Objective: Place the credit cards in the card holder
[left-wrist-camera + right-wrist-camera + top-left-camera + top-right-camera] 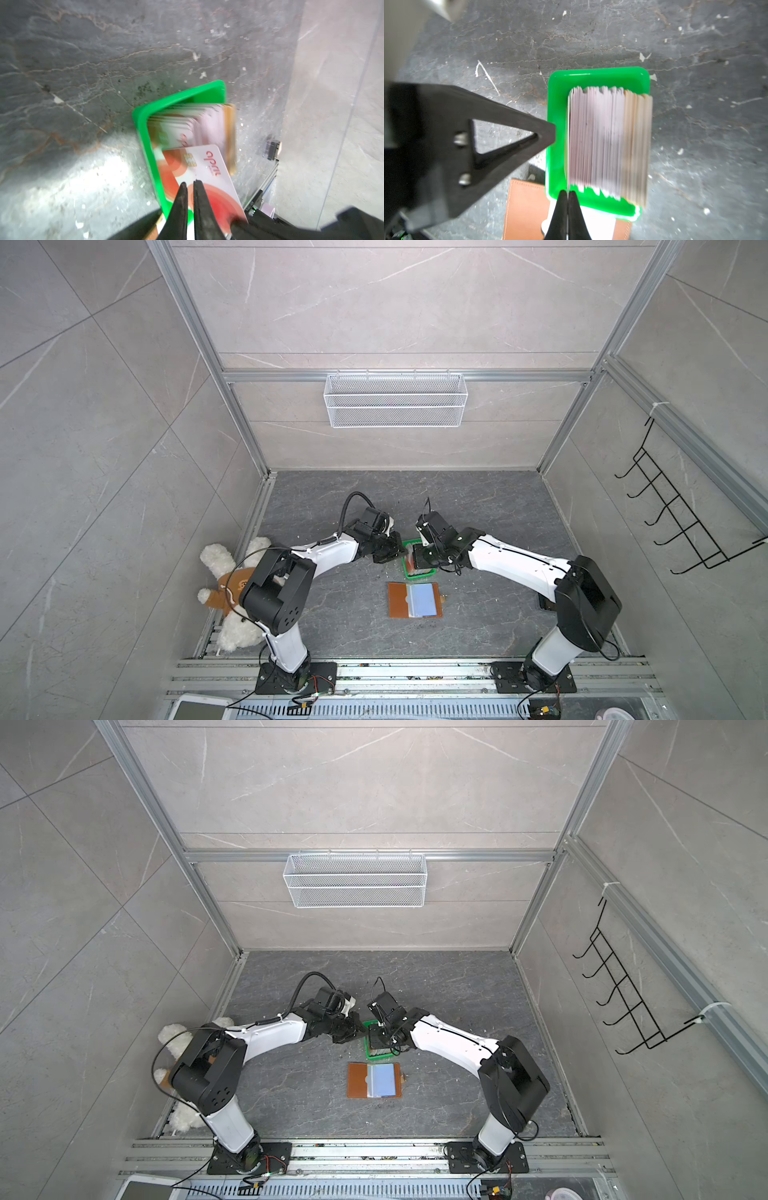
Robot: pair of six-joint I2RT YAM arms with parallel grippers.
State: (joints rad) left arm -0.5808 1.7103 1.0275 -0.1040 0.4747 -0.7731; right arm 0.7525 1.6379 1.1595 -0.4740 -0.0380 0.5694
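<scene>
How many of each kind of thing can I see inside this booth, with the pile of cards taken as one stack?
Arms: 2
Tray: 1
Card stack: 1
Separate card: 1
Card holder: 1
Plush toy: 1
Wire basket: 1
Hook rack: 1
Total: 9

The tray (556, 99) is glowing bright green. Inside it, the credit cards (596, 141) are showing pinkish-white edges, shading to tan at one end of the stack. One card (207, 166) at the tray is displaying red-orange circles, red lettering and a gold chip on white. Beside the tray, the card holder (414, 600) is showing tan-brown leather and a light-blue panel.
</scene>
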